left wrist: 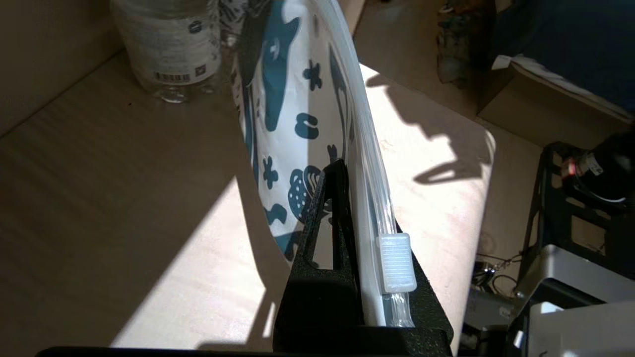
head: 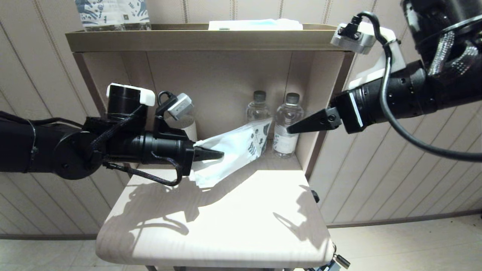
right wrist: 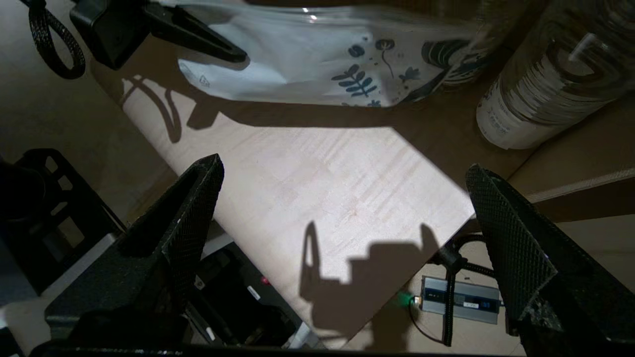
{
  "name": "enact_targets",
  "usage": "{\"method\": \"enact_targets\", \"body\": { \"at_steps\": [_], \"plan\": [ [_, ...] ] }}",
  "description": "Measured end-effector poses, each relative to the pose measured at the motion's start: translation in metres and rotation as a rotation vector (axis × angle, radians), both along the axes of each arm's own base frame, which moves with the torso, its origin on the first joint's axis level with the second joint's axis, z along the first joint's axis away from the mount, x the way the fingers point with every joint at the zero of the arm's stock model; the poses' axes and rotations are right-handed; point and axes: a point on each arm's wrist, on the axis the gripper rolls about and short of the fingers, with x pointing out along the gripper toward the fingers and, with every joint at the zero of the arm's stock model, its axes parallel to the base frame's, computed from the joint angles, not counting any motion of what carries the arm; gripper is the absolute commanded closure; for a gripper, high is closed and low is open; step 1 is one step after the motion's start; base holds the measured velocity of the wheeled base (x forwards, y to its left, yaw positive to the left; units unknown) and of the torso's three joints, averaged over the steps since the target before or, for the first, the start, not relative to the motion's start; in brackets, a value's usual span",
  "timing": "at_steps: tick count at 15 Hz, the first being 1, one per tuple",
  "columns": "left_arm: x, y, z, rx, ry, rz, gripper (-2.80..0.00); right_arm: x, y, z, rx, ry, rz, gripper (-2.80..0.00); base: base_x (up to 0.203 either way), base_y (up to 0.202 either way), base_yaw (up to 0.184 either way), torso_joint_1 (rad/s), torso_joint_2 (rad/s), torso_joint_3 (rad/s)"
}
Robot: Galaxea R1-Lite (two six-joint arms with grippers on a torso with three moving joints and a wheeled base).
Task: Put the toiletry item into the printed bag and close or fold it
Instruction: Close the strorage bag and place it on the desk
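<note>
Nearest, bare worktop (head: 226, 226) is seen. Above it the printed bag (head: 235, 150) is held aloft, pinched by the left claw (head: 211, 153) beside its slider (left wrist: 396, 263). Farther, the right claw (head: 301, 126) stands wide, empty. No toothbrush is visible; zipping appears left.

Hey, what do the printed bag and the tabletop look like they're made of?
Printed bag: looks like thin, flexible plastic film, glossy, with a clear zip track and ribbed white slider. Tabletop: pale wood or wood-look laminate, matte, showing straight grain lines; which one is unclear.
</note>
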Motion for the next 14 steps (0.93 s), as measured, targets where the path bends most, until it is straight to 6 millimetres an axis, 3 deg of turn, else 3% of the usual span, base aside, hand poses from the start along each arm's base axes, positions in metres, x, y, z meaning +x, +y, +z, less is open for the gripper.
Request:
{"method": "enact_targets", "body": {
  "at_steps": [5, 8, 9, 11, 12, 14],
  "plan": [
    [-0.016, 0.005, 0.008, -0.036, 0.053, -0.107, 0.0, -0.012, 0.03, 0.01, -0.024, -0.048, -0.018, -2.8, 0.0, 0.0, 0.0, 0.0, 0.0, 0.0],
    [-0.028, 0.012, 0.016, -0.1, 0.126, -0.279, 0.0, -0.018, 0.038, 0.014, -0.057, -0.041, 0.026, -2.8, 0.0, 0.0, 0.0, 0.0, 0.0, 0.0],
    [-0.03, 0.014, 0.017, -0.123, 0.139, -0.328, 0.0, -0.02, 0.039, 0.014, -0.088, -0.046, 0.051, 0.0, 0.0, 0.0, 0.0, 0.0, 0.0, 0.0],
    [-0.03, 0.016, 0.017, -0.133, 0.144, -0.348, 0.0, -0.02, 0.04, 0.015, -0.13, -0.095, 0.092, 0.0, 0.0, 0.0, 0.0, 0.0, 0.0, 0.0],
    [-0.029, 0.015, 0.014, -0.13, 0.144, -0.349, 0.0, -0.02, 0.041, 0.015, -0.145, -0.114, 0.104, -2.8, 0.0, 0.0, 0.0, 0.0, 0.0, 0.0],
    [-0.025, 0.013, 0.005, -0.12, 0.149, -0.358, 0.0, -0.021, 0.041, 0.017, -0.171, -0.153, 0.132, -2.8, 0.0, 0.0, 0.0, 0.0, 0.0, 0.0]
  ]
}}
